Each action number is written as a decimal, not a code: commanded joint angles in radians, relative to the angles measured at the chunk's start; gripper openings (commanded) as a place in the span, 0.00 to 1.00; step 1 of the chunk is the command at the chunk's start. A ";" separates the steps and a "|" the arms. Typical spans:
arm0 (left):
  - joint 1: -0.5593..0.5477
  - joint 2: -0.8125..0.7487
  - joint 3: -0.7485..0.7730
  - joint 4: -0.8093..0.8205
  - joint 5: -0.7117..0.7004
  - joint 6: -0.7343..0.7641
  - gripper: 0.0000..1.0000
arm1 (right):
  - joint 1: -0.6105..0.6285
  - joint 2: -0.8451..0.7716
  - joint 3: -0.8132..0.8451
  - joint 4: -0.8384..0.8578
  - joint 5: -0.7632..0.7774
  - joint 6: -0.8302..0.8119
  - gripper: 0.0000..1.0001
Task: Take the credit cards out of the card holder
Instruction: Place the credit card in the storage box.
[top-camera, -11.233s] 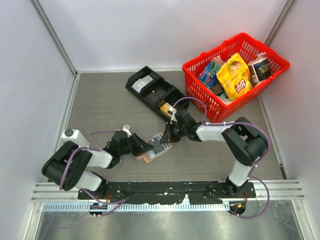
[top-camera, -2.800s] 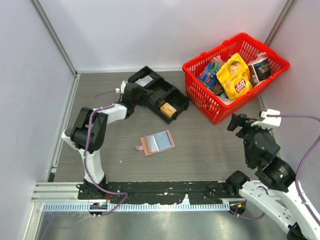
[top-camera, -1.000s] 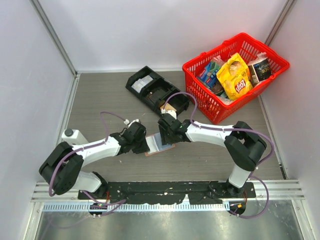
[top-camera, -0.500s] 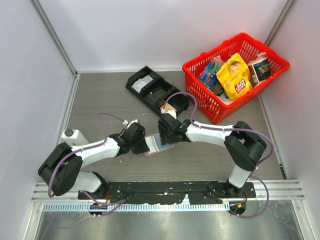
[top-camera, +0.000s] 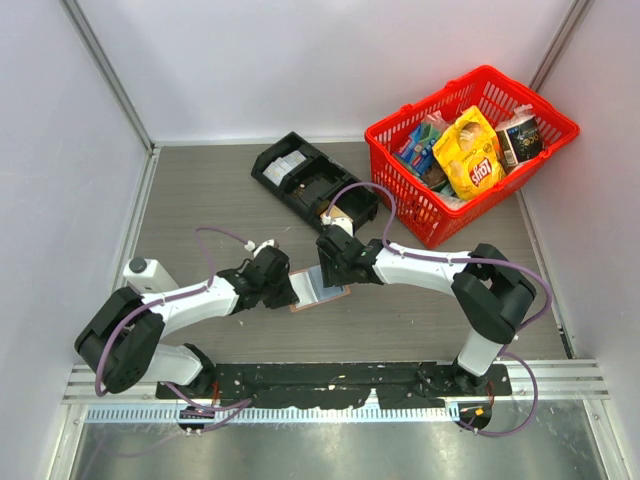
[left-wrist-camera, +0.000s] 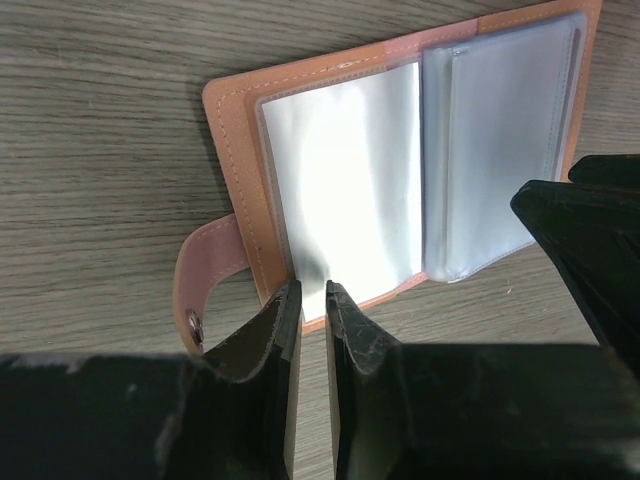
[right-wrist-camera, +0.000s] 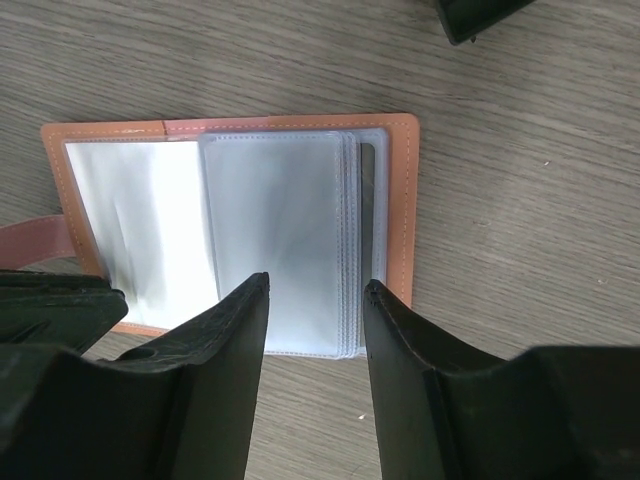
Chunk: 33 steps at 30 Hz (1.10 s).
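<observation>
Where the two arms meet over the grey wood-grain tabletop, the small salmon-pink leather-like card holder lies opened flat. Its long axis runs left to right, with the right end tilted slightly away from the bases. Both arms reach low and inward, the left tool at the holder's left end and the right tool over its right half. The black plastic compartment tray lies beyond it, well apart, and the red plastic basket full of packets sits further right.

From the left wrist, the clear plastic card sleeves cover the right half of the holder, and the pink snap tab curls out from the left cover. The left tool's fingers are drawn almost together with only a thin slit between them. Their tips are at the holder's near edge just beside the tab, and I cannot tell whether they pinch that edge.

From the right wrist, the right tool stands partly open. Its fingers straddle the near edge of the sleeve stack and grip nothing visible.
</observation>
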 joint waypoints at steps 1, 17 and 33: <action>-0.004 0.014 -0.033 0.016 -0.008 -0.018 0.18 | 0.005 -0.011 -0.010 0.048 0.002 0.013 0.47; -0.004 0.023 -0.045 0.047 0.008 -0.027 0.17 | 0.007 0.007 -0.022 0.049 -0.011 -0.001 0.45; -0.003 0.020 -0.061 0.071 0.022 -0.038 0.16 | 0.034 -0.037 0.005 0.049 -0.068 -0.016 0.41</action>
